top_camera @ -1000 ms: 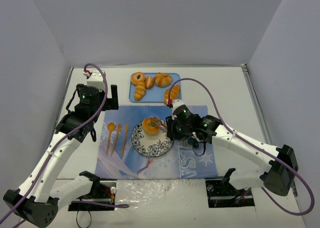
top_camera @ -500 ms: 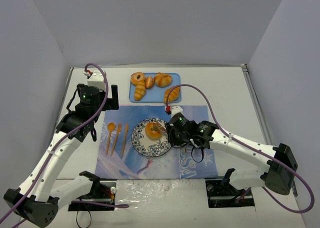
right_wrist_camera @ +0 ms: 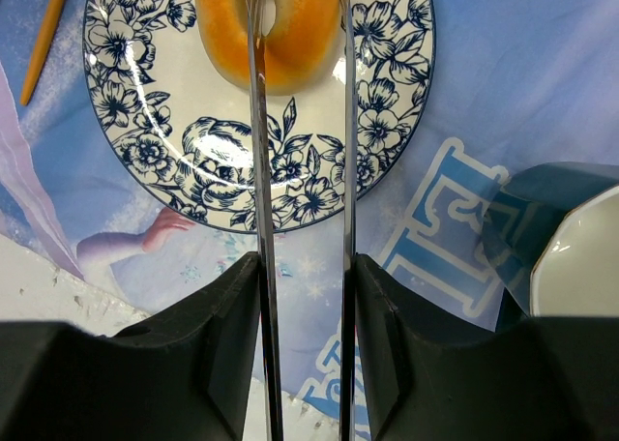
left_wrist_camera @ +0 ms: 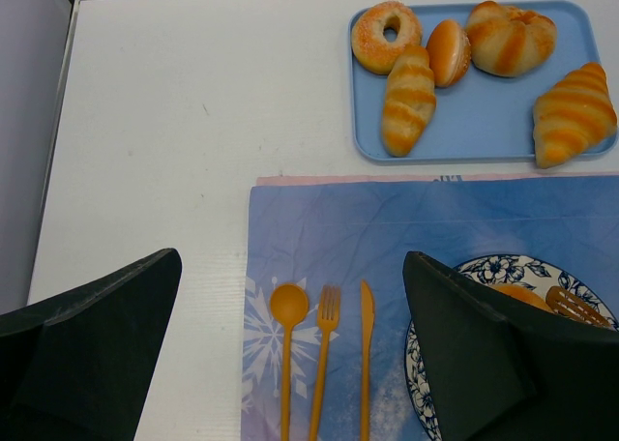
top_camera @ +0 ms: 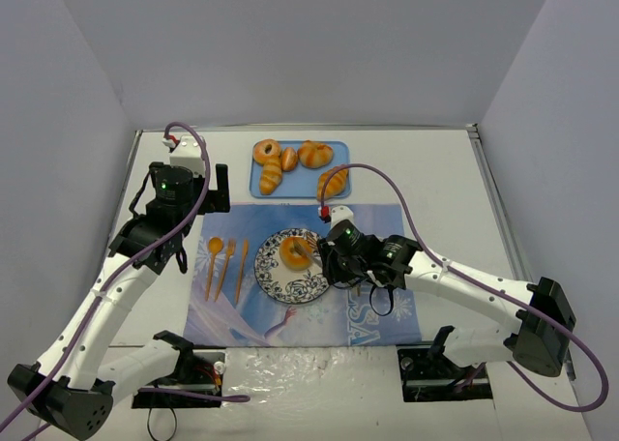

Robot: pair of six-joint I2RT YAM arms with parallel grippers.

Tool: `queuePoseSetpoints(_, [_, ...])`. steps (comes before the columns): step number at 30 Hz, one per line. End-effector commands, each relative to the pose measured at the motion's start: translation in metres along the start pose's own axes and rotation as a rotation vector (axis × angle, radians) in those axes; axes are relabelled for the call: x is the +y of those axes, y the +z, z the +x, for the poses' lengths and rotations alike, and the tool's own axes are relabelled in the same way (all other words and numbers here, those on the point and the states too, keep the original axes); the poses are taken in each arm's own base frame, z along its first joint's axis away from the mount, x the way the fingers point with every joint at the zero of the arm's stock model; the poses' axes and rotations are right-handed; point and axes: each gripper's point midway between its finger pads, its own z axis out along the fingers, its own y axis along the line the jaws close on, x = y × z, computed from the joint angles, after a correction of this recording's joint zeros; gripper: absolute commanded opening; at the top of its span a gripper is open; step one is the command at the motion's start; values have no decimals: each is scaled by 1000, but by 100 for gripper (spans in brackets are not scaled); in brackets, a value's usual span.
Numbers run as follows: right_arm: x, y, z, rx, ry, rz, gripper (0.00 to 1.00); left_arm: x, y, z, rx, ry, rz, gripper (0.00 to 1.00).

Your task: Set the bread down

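Observation:
A ring-shaped bread (top_camera: 293,252) lies on the blue-flowered plate (top_camera: 280,284) on the blue placemat. My right gripper (top_camera: 327,259) is shut on metal tongs (right_wrist_camera: 259,170). In the right wrist view (right_wrist_camera: 302,267) the two tong blades reach forward over the plate (right_wrist_camera: 145,102) and straddle the right half of the bread (right_wrist_camera: 227,35); I cannot tell whether they still squeeze it. My left gripper (top_camera: 193,197) is open and empty, high above the placemat's left edge (left_wrist_camera: 290,259).
A blue tray (top_camera: 334,153) with several more breads stands behind the placemat, also in the left wrist view (left_wrist_camera: 484,122). An orange spoon, fork and knife (top_camera: 227,262) lie left of the plate. A dark teal cup sits right of the plate.
My right gripper has moved a little left and down with the tongs, bringing the bread lower onto the plate. The left arm has not moved.

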Motion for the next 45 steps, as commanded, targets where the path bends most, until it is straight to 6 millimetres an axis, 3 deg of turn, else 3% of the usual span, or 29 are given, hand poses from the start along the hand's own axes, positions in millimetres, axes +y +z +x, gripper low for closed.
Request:
queuePoseSetpoints(1, [7, -7, -23, -89, 23, -18, 39, 0, -5, -30, -86, -18, 0, 97])
queuePoseSetpoints(23, [8, -30, -44, -147, 25, -16, 42, -1, -6, -30, -88, -18, 2, 97])
queuePoseSetpoints(34, [4, -46, -72, -218, 21, 27, 44, -1, -6, -30, -87, -18, 3, 97])
queuePoseSetpoints(40, [-13, -43, -91, -235, 45, 69, 45, -1, -6, -30, -89, -18, 4, 97])
queuePoseSetpoints(45, [-41, -41, -110, -258, 101, 103, 45, -2, -6, -30, -88, -19, 7, 97])
